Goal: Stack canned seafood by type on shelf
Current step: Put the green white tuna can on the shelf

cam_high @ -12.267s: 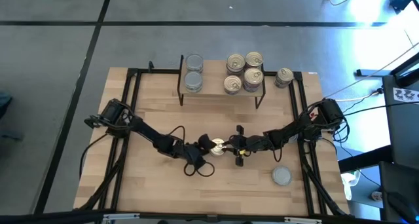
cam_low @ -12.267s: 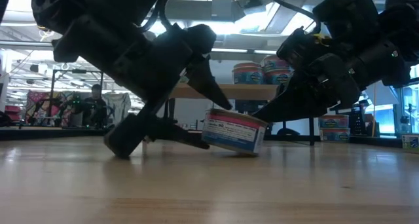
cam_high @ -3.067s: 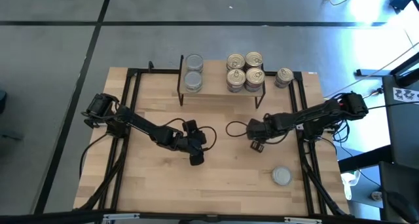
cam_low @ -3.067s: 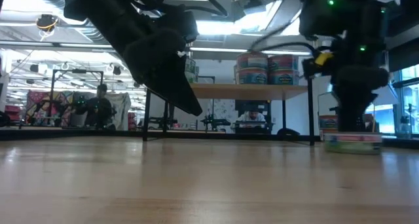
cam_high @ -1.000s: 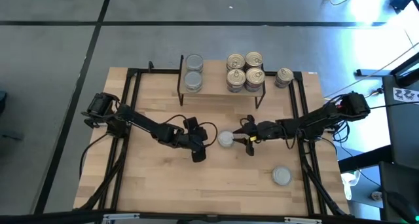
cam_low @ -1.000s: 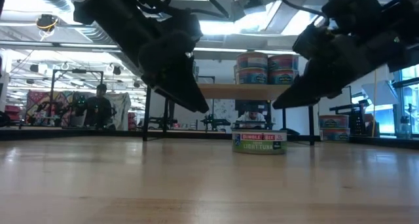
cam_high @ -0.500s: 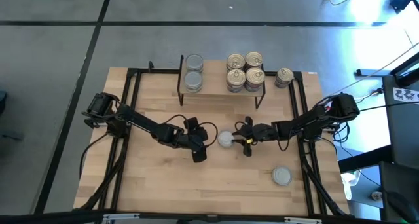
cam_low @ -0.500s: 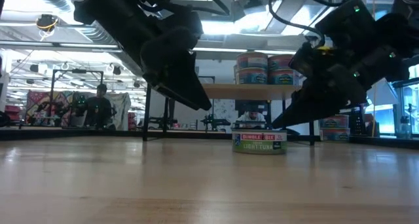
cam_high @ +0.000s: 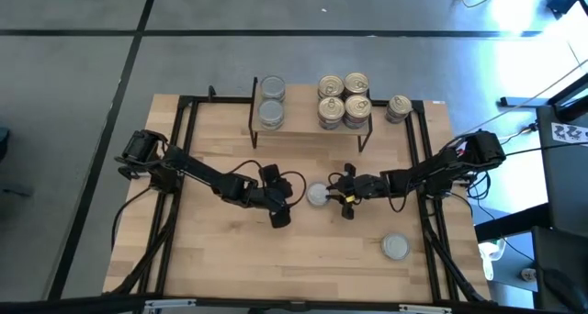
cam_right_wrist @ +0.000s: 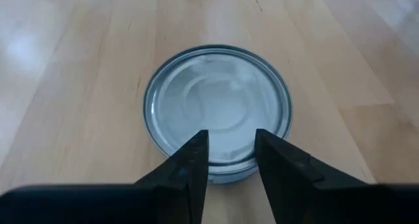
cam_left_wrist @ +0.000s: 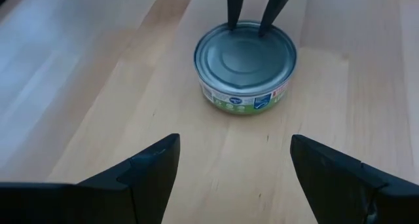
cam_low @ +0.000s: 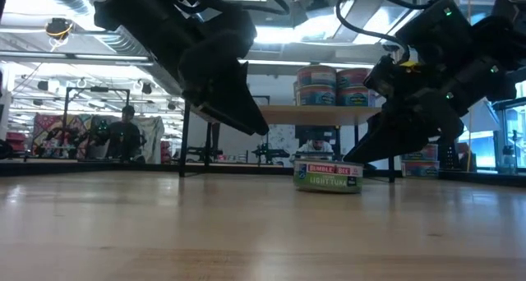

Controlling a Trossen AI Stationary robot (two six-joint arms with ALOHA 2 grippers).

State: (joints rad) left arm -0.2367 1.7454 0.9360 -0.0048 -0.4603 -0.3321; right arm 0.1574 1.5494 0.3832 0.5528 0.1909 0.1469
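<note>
Silver-lid tin (cam_high: 316, 195) sits mid-table between both grippers. Left gripper (cam_high: 287, 200) at its 9 o'clock, jaws wide, empty. Right gripper (cam_high: 337, 196) at 3 o'clock, jaws narrow, tips over lid's edge, gripping nothing. Shelf (cam_high: 312, 128) at 12, stacked tins (cam_high: 343, 100); loose tin (cam_high: 395, 247) at 4.

We count four silver-lidded tins (cam_high: 272, 86) and five gold-lidded tins (cam_high: 331, 86). One shelf (cam_high: 310, 123), two arms (cam_high: 197, 173).

Short round silver-lidded tin (cam_high: 317, 195) mid-table between left gripper (cam_high: 287, 202) and right gripper (cam_high: 342, 197); low light-wood shelf (cam_high: 299, 124) behind
</note>
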